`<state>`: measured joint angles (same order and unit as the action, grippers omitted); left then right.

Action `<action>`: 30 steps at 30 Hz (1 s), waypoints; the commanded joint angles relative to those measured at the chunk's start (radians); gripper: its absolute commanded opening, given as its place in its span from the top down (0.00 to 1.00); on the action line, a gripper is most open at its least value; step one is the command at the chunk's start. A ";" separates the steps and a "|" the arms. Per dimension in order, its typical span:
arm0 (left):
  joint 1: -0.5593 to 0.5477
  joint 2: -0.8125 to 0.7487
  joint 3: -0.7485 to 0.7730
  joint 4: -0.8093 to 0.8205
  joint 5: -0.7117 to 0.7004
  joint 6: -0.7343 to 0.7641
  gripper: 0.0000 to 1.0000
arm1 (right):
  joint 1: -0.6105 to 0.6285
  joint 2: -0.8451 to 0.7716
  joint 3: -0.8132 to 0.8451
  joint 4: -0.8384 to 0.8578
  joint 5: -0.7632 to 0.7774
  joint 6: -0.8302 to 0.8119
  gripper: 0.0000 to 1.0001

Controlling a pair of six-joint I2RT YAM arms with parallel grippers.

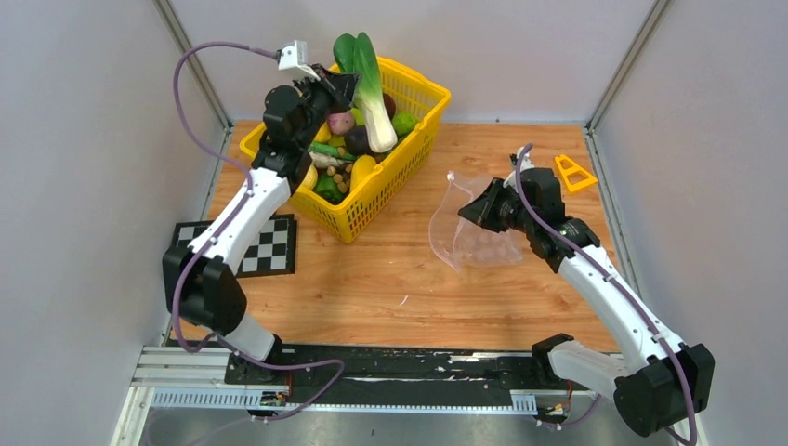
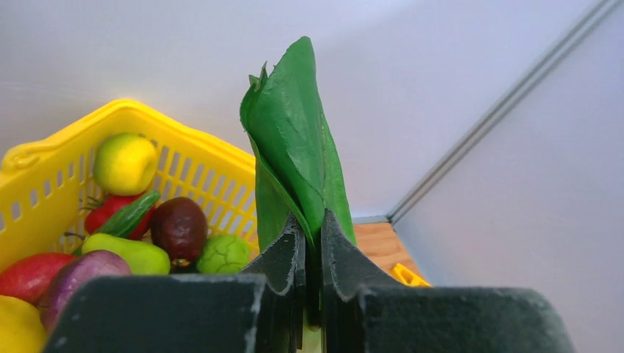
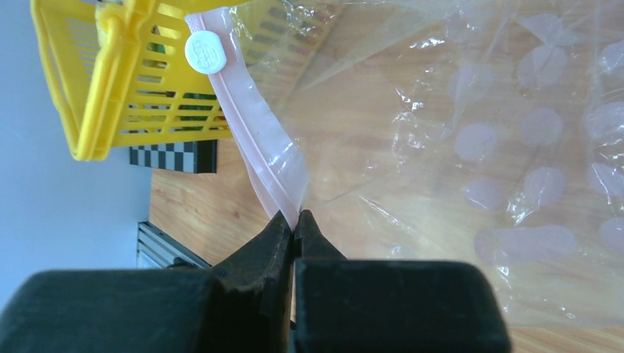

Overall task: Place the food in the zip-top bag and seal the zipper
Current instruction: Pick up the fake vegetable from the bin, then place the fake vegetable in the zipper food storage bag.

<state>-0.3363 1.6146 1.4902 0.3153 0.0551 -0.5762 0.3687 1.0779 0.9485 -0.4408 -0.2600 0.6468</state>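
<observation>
Food: leafy green (image 2: 294, 147), likely light and slick; left fingers (image 2: 283, 268) pinch its leaf. Zip-top bag (image 1: 469, 237) limp; right fingers (image 3: 263, 254) clamp zipper (image 3: 254, 140).

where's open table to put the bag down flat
Widest bare stretch of the wooden table: near centre, bordered by the checkerboard, yellow basket, zip-top bag and front rail. A smaller patch lies between basket and yellow triangle, behind the bag. Crowded: the basket, heaped with toy food.
</observation>
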 commanded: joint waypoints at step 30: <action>-0.487 -0.437 -0.512 0.407 -0.082 0.226 1.00 | 0.005 -0.106 -0.013 0.218 -0.140 0.601 1.00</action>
<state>-0.8066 1.1736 0.9874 0.5877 0.0597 -0.4263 0.3706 1.0019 0.9478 -0.2760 -0.3691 1.1881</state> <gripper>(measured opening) 0.092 0.015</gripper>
